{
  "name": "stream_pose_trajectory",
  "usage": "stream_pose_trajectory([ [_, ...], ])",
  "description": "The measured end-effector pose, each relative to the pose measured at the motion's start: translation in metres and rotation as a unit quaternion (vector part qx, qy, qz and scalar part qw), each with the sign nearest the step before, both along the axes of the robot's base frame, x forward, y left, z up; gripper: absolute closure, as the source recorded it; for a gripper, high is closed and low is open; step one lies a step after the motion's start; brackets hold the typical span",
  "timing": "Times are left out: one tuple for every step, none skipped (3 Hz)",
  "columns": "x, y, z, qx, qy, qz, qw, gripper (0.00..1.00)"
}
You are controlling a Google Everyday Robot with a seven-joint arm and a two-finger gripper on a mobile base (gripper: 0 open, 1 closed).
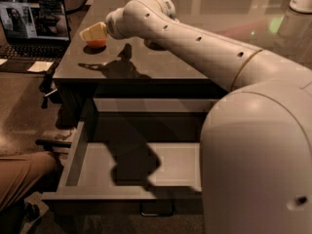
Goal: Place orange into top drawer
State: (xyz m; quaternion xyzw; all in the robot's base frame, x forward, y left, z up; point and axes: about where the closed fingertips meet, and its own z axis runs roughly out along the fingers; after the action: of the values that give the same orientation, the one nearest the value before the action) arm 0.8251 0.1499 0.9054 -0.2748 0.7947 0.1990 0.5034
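Note:
The orange (pixel 96 43) sits on the dark counter top (pixel 161 65) near its front left corner. My gripper (pixel 93 32) is at the end of the white arm (pixel 195 43) that reaches in from the right. It is right over the orange and covers the orange's top. The top drawer (pixel 74 155) is pulled open below the counter's front edge. Its grey bottom (pixel 170 162) is bare and partly in the arm's shadow. Its dark handle (pixel 157 212) is at the front.
An open laptop (pixel 34 26) with a white note (pixel 41 66) stands on the table to the left. A person's leg (pixel 24 177) is at the lower left, next to the drawer's left wall. My arm's bulky base (pixel 258 155) fills the right side.

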Motion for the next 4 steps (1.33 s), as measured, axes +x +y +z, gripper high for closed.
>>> stream_pose_trajectory([
  [0.016, 0.003, -0.01, 0.005, -0.009, 0.017, 0.9998, 0.0],
  [0.027, 0.012, -0.018, 0.007, -0.013, 0.04, 0.9991, 0.0],
  [0.033, 0.03, -0.024, 0.01, -0.012, 0.067, 0.9976, 0.0],
  [0.041, 0.044, -0.033, 0.011, -0.007, 0.085, 0.9963, 0.0],
])
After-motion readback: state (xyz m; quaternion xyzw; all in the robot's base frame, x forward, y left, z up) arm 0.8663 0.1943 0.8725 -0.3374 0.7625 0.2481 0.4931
